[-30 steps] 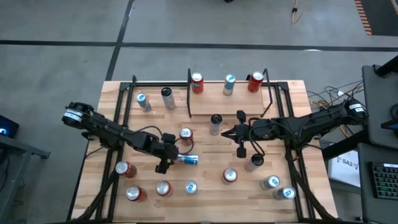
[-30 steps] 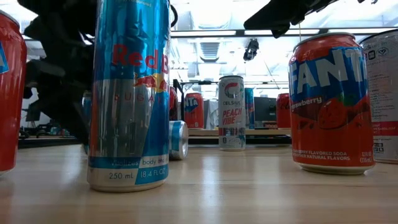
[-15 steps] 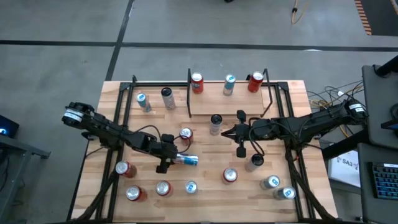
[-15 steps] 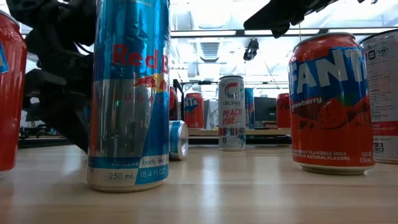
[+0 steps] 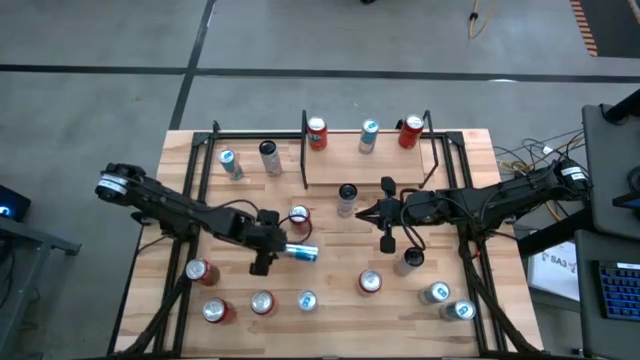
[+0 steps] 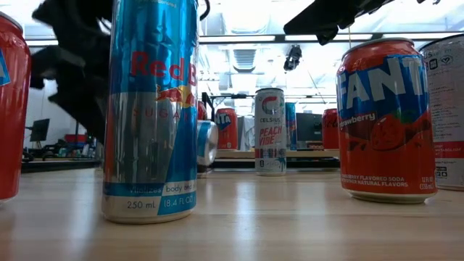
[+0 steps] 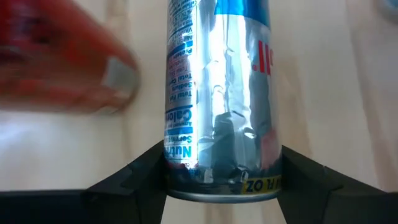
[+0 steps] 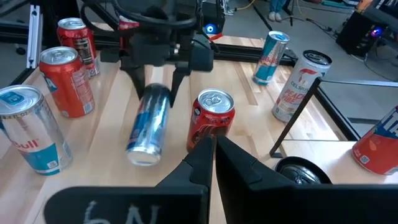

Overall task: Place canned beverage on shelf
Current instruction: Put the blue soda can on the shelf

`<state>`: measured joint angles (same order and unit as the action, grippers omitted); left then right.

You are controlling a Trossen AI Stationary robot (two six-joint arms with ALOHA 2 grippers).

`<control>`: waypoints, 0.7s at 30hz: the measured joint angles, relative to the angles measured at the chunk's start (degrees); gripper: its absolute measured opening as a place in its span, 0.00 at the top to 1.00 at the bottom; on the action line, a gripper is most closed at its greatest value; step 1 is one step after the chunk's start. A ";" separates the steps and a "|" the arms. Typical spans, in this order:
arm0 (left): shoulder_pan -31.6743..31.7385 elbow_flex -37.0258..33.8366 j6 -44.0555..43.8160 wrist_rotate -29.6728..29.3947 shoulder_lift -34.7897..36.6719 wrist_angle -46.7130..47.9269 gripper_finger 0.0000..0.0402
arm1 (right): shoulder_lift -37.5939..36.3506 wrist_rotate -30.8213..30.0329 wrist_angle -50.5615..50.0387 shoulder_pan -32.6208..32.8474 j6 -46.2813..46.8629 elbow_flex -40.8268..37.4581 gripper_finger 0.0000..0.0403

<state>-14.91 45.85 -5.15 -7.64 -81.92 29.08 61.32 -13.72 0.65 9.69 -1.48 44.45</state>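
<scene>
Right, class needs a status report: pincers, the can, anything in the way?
Left pincer clamped on lifted blue can. Right pincer shut, idle mid-table. Red can stands close beside; shelf beyond.

Tipped can point(image 5: 301, 252) at table point(image 5: 340, 300) centre-left; upright can point(image 5: 299, 215) just behind; shelf point(image 5: 365, 160) at rear.

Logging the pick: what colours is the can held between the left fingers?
Blue and silver can, clearest in the left wrist view.

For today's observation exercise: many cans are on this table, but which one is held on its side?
The slim blue-and-silver can between the left claw's fingers, near the table's middle. It is held off the table beside an upright red can; every other can stands upright.
</scene>
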 joint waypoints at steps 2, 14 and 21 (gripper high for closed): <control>-0.60 2.62 0.11 -2.13 0.17 4.54 0.45 | 0.00 0.02 0.55 0.00 0.34 0.02 0.98; -3.30 16.02 0.13 -2.49 0.30 24.10 0.45 | 0.00 0.13 3.20 0.01 5.72 0.07 0.98; -3.33 24.74 -1.10 -2.44 0.30 28.80 0.45 | 2.54 0.20 7.48 0.02 7.71 0.17 0.98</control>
<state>-18.24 70.59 -6.25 -10.09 -81.62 57.88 63.86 -13.52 8.12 9.72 6.23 44.62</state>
